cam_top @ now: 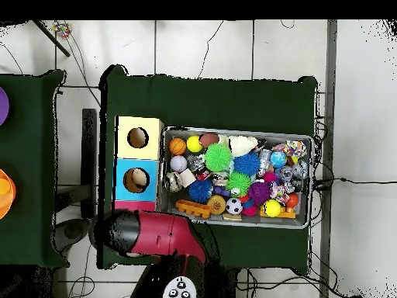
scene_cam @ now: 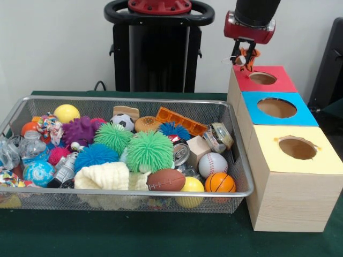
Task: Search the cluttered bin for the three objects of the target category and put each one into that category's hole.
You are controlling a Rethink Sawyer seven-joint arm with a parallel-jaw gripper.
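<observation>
A black arm segment [scene_cam: 257, 10] ends in a red collar [scene_cam: 249, 29]; beneath, a black tool [scene_cam: 244, 53] is fitted.

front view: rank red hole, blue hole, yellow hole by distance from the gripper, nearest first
Gripper holds an orange striped plush.
1. Red-surround hole, closest to the gripper, far end of the box row.
2. Blue-surround hole, middle.
3. Yellow-surround hole, nearest the camera.

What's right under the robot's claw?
The gripper holds an orange striped plush tiger above the back left corner of the red top, not yet over the hole. Only brown shows inside; the overhead view hides it under the arm.
</observation>
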